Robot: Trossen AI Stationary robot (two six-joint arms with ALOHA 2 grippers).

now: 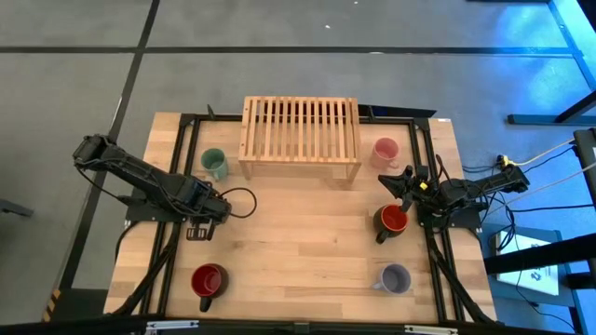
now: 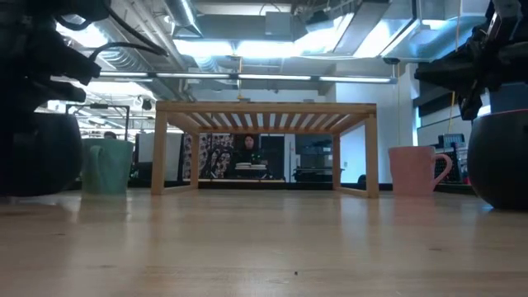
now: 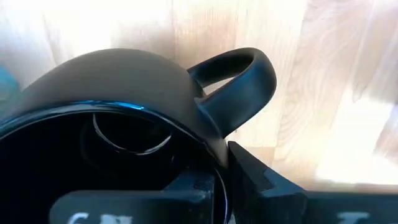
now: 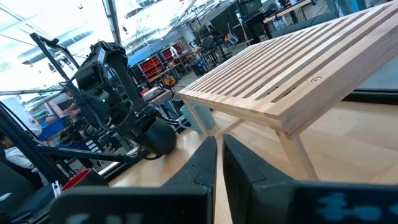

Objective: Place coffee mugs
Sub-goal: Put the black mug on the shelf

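At the table's middle left, the left gripper (image 1: 198, 226) is clamped on the black mug (image 3: 118, 81), one finger inside the rim and one outside; the mug looks stiff, glazed, slick and breakable, so I judge rim or handle the surest hold. Further on, the right gripper (image 4: 219, 149) hangs empty with its fingers pressed together above the orange-red mug (image 1: 392, 219). Only the high view shows the red mug (image 1: 209, 280), grey mug (image 1: 396, 278), green mug (image 1: 214, 163), pink mug (image 1: 385, 149) and rack (image 1: 300, 135) together.
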